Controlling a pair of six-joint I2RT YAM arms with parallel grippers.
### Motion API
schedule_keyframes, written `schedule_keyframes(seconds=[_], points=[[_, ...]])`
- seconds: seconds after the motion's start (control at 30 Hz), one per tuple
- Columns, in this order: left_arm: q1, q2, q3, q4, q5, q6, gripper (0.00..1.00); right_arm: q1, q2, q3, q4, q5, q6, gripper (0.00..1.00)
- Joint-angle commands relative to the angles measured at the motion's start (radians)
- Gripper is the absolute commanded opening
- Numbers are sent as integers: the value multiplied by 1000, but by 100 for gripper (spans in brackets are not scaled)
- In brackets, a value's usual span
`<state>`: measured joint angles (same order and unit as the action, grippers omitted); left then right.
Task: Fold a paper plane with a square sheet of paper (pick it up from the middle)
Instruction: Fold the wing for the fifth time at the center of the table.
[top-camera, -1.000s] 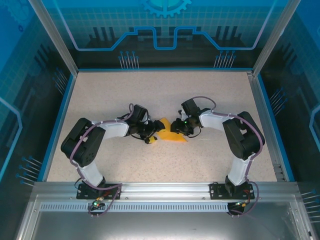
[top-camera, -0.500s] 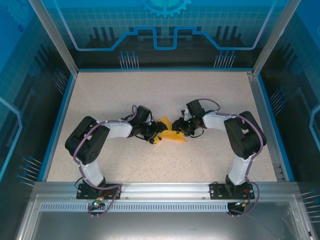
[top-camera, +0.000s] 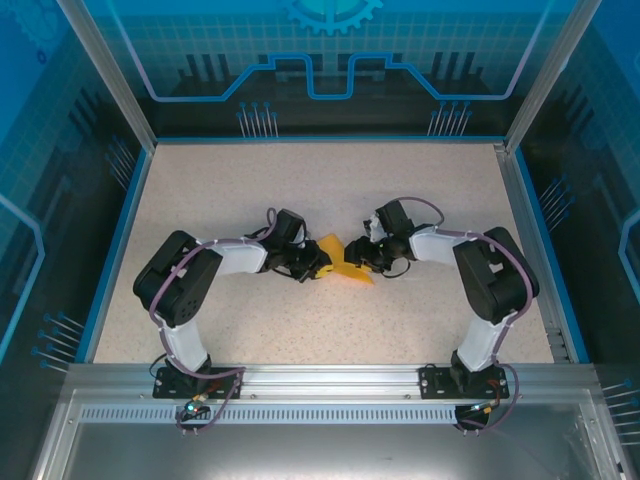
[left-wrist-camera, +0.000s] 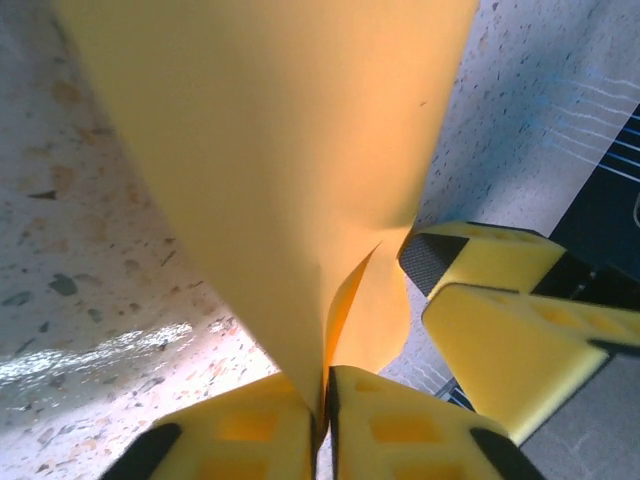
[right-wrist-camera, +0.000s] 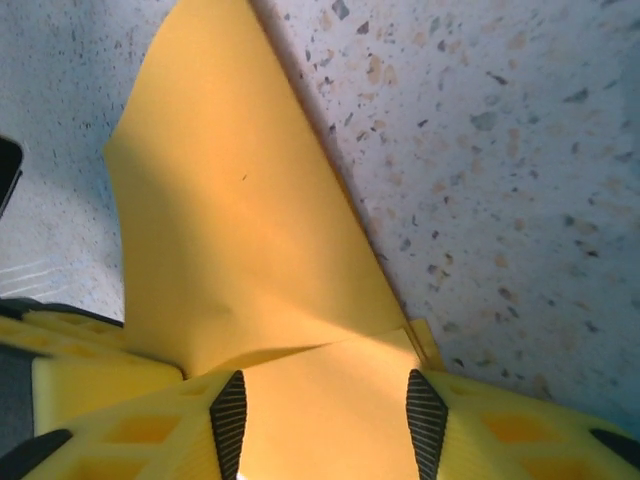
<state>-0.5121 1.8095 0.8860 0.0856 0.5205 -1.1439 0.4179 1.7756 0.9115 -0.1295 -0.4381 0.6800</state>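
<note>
Left gripper (left-wrist-camera: 325, 385) has slid in toward the right one and gone from gaping to pinched tight on the square sheet of paper (left-wrist-camera: 300, 150). Right gripper (right-wrist-camera: 325, 420) turned slightly in place, jaws a bit wider than a second ago. The sheet looks more bunched up between the two tools now, less spread on the speckled table (top-camera: 300, 190).

State now: left fingers are clamped on a doubled-over edge right at their tips, and the paper fans out ahead of them. The right jaws stand apart and released, with the sheet lying flat across the gap between the pads; it looks like no grip there. The two fingertip sets sit just beside each other, with the paper bridging them.

Handling, judged: very light, thin and floppy, with no stiffness of its own. It sags and curls wherever unsupported, creases permanently if squeezed wrong, and could tear or slip if the arms pull apart. Best hold is a firm pinch on a fold line or doubled edge close to the fingertips, with the other tool pressing it flat nearby. No dart shape yet, so folding is at an early stage.
</note>
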Motion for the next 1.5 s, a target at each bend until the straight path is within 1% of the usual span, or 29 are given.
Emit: schedule_keyframes(seconds=[0.0, 0.13, 0.2, 0.27, 0.33, 0.37, 0.5, 0.6, 0.67, 0.77, 1.0, 1.3, 1.4, 1.47], points=[[-6, 9, 39, -53, 1, 31, 10, -8, -100, -26, 8, 67, -133, 54], [-1, -6, 65, -122, -4, 73, 9, 1, -206, -108, 78, 141, -243, 64], [5, -19, 70, -151, -5, 93, 9, 17, -247, -133, 98, 177, -291, 65], [15, -34, 69, -181, -7, 110, 9, 52, -281, -158, 117, 228, -340, 64], [27, -55, 64, -209, -7, 128, 9, 101, -312, -185, 150, 332, -387, 60], [33, -65, 61, -222, -7, 137, 9, 118, -323, -196, 170, 349, -414, 59], [59, -105, 59, -297, -5, 184, 8, 170, -344, -242, 267, 374, -530, 57], [73, -129, 57, -343, -4, 212, 8, 229, -367, -298, 391, 393, -653, 57], [79, -142, 59, -358, -4, 217, 9, 259, -372, -315, 457, 404, -700, 56], [80, -143, 66, -354, 0, 213, 9, 295, -350, -309, 477, 419, -754, 56], [78, -114, 113, -333, 24, 205, 9, 386, -261, -328, 586, 486, -869, 53], [70, -43, 179, -345, 54, 224, 10, 417, -171, -341, 663, 555, -905, 49], [67, -33, 183, -346, 55, 224, 10, 418, -130, -338, 704, 595, -902, 43], [68, -30, 185, -349, 55, 224, 10, 419, -107, -336, 732, 623, -904, 41]])
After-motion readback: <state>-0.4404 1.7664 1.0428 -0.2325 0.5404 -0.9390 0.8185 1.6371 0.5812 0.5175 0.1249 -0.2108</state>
